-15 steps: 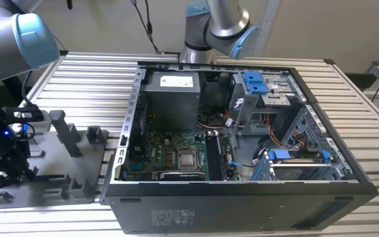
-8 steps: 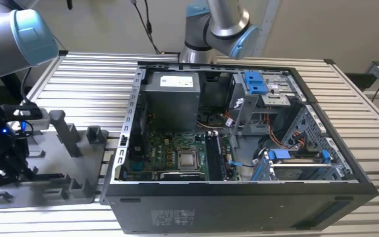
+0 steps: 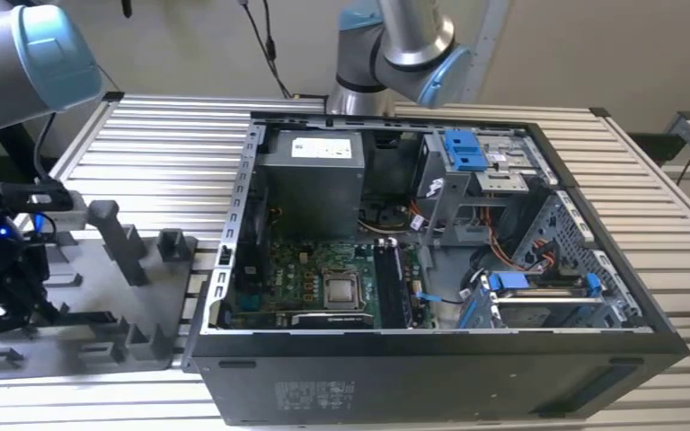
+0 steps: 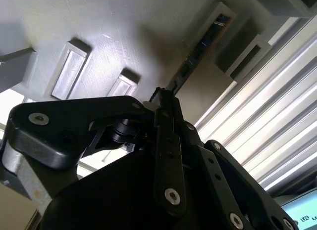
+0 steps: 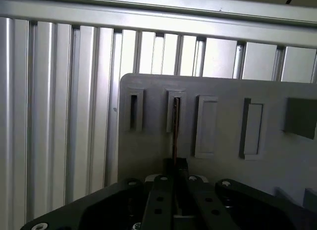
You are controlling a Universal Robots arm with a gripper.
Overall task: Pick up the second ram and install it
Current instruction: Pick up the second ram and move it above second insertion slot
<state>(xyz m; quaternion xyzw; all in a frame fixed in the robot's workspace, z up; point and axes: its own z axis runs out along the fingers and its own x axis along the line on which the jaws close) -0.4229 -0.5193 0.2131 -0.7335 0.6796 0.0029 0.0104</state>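
Black two-finger gripper [image 5: 176, 164] clenched on thin dark second ram [image 5: 175, 126] — edge-on in slot of grey plastic fixture plate [image 5: 228, 161]; lift straight, no twisting.

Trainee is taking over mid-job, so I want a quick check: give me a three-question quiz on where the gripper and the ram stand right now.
1. True or false: the gripper is at the grey fixture plate, outside the computer case.
2. What sits between the gripper's fingers? A) a cable; B) the second ram; C) a peg.
3. In the exterior view, on which side of the computer case does the grey fixture plate lie?
Key: 1 true; 2 B; 3 the exterior view's left.
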